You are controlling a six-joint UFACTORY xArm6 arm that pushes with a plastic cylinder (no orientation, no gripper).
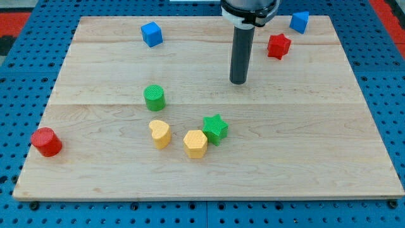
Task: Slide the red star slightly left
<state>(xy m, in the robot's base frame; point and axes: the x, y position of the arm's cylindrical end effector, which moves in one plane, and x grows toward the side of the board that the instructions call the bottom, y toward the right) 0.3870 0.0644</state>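
The red star (278,45) lies on the wooden board (316,145) near the view's top right. My tip (238,82) rests on the board to the left of and below the star, about a block's width or more away, not touching it. The dark rod rises from the tip to the view's top edge.
A blue block (299,21) sits up and right of the red star. A blue cube (151,33) is at top left. A green cylinder (154,97), yellow heart (160,133), yellow hexagon (195,144) and green star (215,128) sit mid-board. A red cylinder (46,141) is at the left edge.
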